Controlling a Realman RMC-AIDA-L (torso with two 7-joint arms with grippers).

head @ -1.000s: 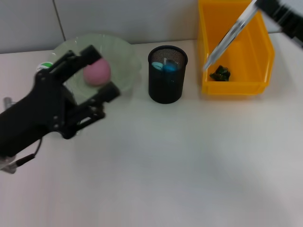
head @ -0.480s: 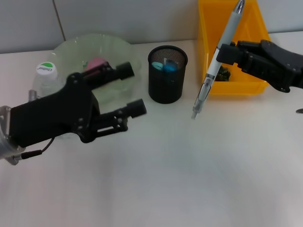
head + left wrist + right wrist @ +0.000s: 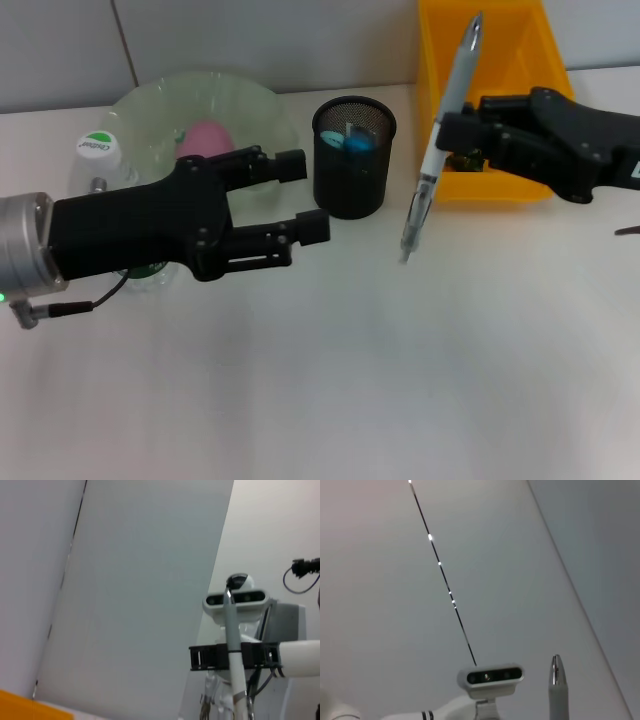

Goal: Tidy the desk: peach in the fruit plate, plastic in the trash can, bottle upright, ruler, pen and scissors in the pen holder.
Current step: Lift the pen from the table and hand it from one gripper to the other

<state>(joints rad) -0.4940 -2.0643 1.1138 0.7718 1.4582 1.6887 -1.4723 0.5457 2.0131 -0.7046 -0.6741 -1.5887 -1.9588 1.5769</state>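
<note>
Pen (image 3: 440, 140) gripped by right pincer (image 3: 458, 135), shifted nearer pen holder (image 3: 354, 170), left pincer (image 3: 300, 196) spread, apparently advanced.

On the desk (image 3: 330, 380), the pen holder (image 3: 354, 170) stands in the middle at the back, with the fruit plate (image 3: 255, 125) to its left holding the peach (image 3: 205, 138) and the trash can (image 3: 495, 100) to its right. The bottle (image 3: 97, 150) stands at the plate's left edge. The left gripper (image 3: 308, 195) lies in front of the plate, just left of the pen holder, while the right gripper (image 3: 455, 135) holds the pen (image 3: 440, 140) between the pen holder and the trash can.
</note>
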